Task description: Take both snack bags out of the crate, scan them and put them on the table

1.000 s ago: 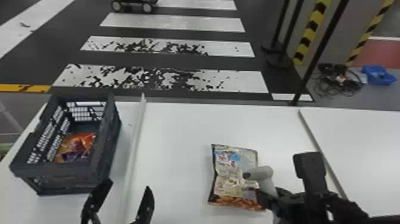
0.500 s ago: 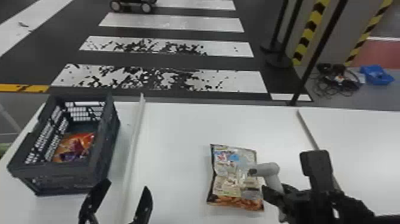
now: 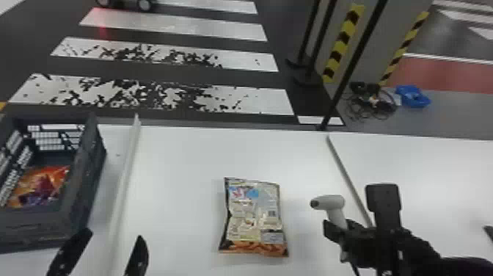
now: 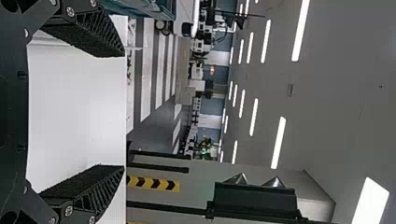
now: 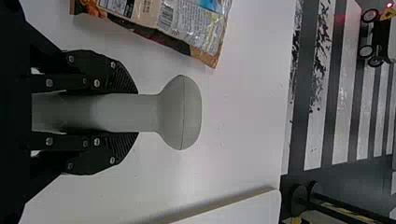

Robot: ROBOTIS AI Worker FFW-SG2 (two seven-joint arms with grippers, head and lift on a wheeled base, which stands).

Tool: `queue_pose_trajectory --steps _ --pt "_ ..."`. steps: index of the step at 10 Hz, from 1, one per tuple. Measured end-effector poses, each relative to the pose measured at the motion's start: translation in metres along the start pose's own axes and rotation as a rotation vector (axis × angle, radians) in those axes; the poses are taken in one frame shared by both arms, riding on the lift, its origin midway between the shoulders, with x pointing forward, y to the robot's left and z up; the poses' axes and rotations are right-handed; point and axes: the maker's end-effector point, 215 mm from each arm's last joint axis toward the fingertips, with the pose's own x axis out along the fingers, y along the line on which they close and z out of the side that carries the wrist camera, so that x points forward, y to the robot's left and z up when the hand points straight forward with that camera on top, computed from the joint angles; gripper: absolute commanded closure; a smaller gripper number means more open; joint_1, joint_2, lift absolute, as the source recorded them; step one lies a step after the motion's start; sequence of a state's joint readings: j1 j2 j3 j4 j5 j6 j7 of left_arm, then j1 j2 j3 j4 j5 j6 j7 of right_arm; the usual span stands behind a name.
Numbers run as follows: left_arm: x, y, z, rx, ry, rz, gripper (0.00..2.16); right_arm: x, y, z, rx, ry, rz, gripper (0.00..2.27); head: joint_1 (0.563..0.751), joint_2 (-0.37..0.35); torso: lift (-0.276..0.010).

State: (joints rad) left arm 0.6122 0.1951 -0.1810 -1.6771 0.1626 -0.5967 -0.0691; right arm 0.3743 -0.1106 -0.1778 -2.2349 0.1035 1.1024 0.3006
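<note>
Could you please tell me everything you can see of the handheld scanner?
The handheld scanner is light grey and smooth, apparently plastic, with a rounded head, a dark front end facing left and a straight handle. The right end effector clamps the handle from both sides, holding it roughly upright over the table, right of the snack bag.

- Left gripper (image 3: 107,240) rises at the bottom edge of the head view, its two black fingers spread wide, tips pointing forward.
- Right arm (image 3: 436,262) reaches in from the robot's right, low and stretched inward.
- Right gripper (image 3: 339,235) is clenched in a grip, fingers (image 5: 105,151) lined up parallel.
</note>
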Motion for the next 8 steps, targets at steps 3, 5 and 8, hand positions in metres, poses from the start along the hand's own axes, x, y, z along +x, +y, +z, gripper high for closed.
queue_pose_trajectory --steps 3,5,8 --pt "0.0 0.0 -0.002 -0.001 0.005 0.001 0.15 0.016 -0.031 -0.006 0.016 -0.027 -0.092 2.22 0.695 -0.272 -0.094" --pt "-0.001 0.0 -0.003 -0.001 0.007 0.002 0.15 0.03 -0.038 -0.004 0.026 -0.079 -0.134 2.22 0.695 -0.279 -0.094" --pt "-0.001 0.0 -0.004 -0.001 0.01 0.002 0.15 0.042 -0.036 -0.007 0.037 -0.113 -0.137 2.22 0.695 -0.274 -0.094"
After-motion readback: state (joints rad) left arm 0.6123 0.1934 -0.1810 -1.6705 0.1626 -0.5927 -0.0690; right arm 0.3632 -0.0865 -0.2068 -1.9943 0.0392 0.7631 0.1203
